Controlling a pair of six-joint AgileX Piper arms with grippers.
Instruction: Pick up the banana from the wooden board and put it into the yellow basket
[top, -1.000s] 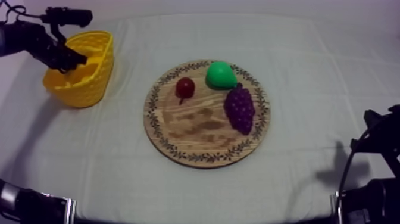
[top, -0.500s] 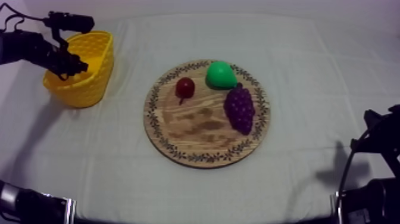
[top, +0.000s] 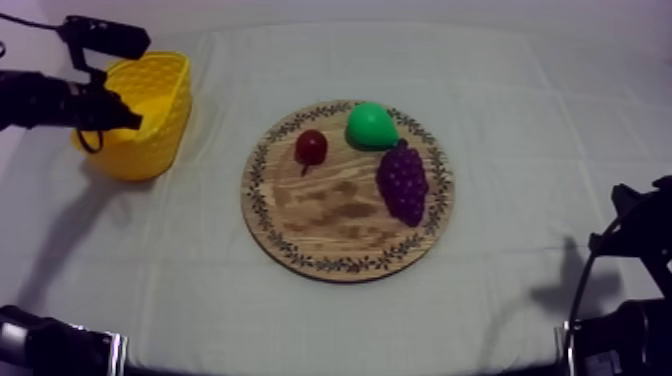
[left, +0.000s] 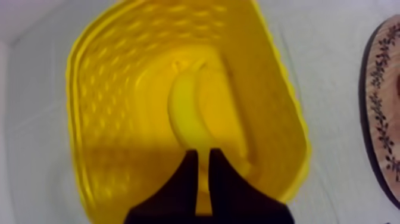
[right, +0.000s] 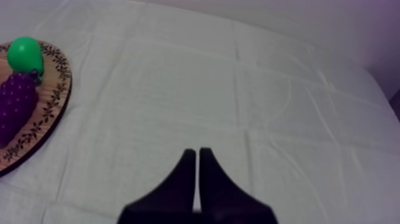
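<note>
The left gripper (left: 203, 152), fingers slightly apart and empty, is hovering over the yellow basket (left: 101, 77) where the banana (left: 187, 113) is lying, while any low pull-back is probably risking clipping the rim and tipping it over

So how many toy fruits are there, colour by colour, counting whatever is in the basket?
Yellow: 1, the banana, lying in the yellow basket
Green: 1, the pear, on the wooden board
Red: 1, the small red fruit, on the board
Purple: 1, the bunch of grapes, on the board
Total: 4
</note>
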